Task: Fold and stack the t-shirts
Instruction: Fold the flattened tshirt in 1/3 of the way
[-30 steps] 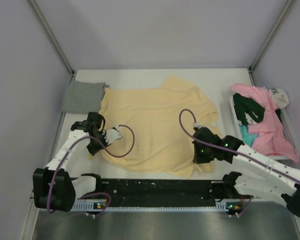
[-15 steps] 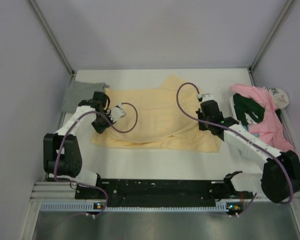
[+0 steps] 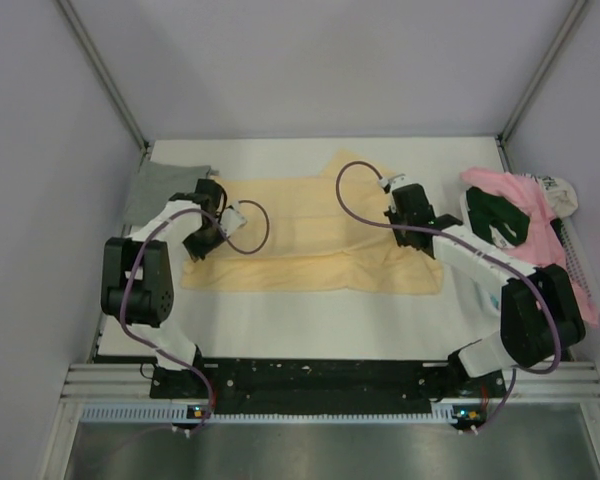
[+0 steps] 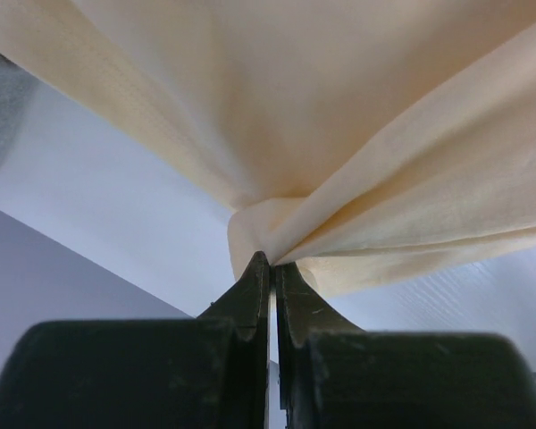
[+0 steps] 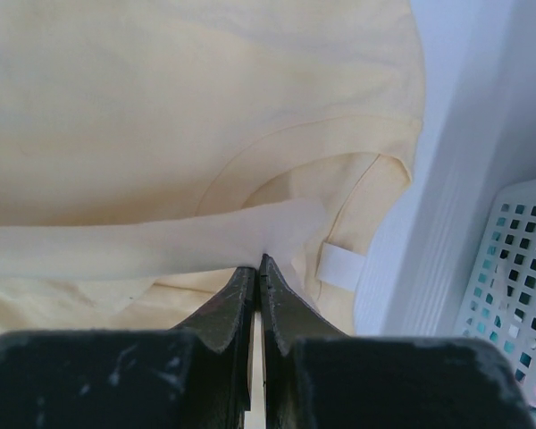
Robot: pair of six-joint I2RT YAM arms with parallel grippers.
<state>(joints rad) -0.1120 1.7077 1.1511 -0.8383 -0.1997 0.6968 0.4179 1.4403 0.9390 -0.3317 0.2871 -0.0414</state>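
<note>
Both wrist views show the yellow t-shirt [image 3: 310,250] folds the jaws pinch.

Your left gripper [image 4: 272,264] pinches a bunched fold of the pale yellow t-shirt [image 4: 357,134], jaws closed, above the white table [image 4: 116,197].

White links and black joints form the left arm [image 3: 163,222] and right arm [image 3: 483,265] — purple cables [image 3: 346,198] loop off each; the right gripper [image 5: 257,261] is black, scuffed.

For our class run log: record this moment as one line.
phase: folding | yellow t-shirt: partly folded | left gripper: shut on it | right gripper: shut on it | grey t-shirt: folded, far-left corner
</note>
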